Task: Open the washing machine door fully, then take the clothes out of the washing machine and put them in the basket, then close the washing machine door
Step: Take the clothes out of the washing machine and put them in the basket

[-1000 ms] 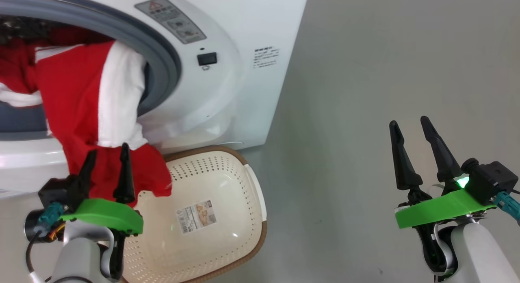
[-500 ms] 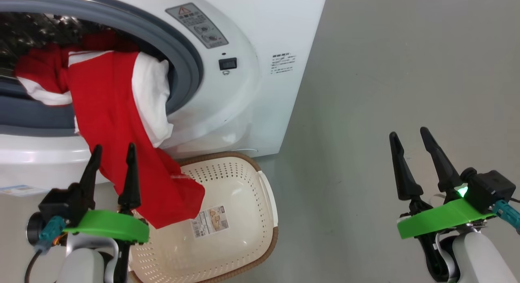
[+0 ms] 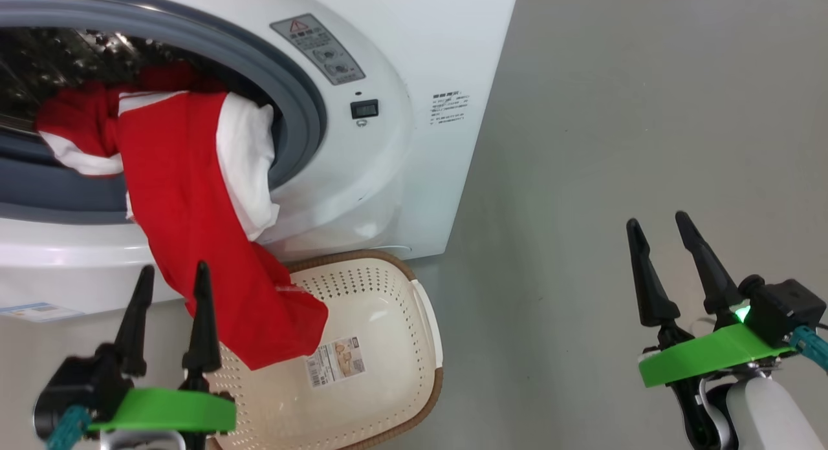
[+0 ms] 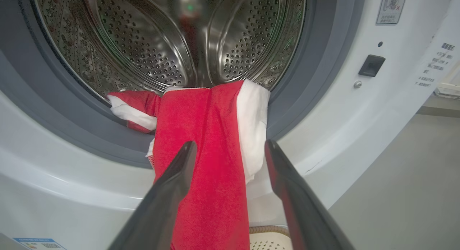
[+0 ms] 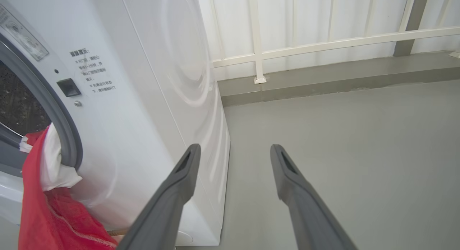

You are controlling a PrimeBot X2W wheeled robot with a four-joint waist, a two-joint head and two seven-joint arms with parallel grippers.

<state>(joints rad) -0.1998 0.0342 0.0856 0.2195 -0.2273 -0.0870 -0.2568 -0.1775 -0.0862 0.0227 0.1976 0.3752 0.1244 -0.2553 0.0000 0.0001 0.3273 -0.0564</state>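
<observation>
The washing machine [image 3: 414,42] is a white front-loader, its mouth open. The washing machine door is out of view. Red clothes [image 3: 194,230] with white patches spill from the steel drum [image 4: 143,45] over the grey rubber ring [image 3: 304,114]. Their lower end hangs into the cream basket [image 3: 394,333] on the floor below. My left gripper [image 3: 173,269] stands open in front of the hanging cloth. In the left wrist view the clothes [image 4: 208,135] show between and beyond the left gripper [image 4: 230,144] fingers. My right gripper [image 3: 655,220] is open and empty over the floor.
Grey floor [image 3: 614,114] stretches to the right of the machine. In the right wrist view the right gripper [image 5: 234,146] points past the machine's side [image 5: 179,81] toward a white railing [image 5: 323,45] and a low kerb.
The head camera has shifted, so the machine sits further right and lower. My left gripper has drawn back and up from the hanging red cloth. The right gripper stays put.
</observation>
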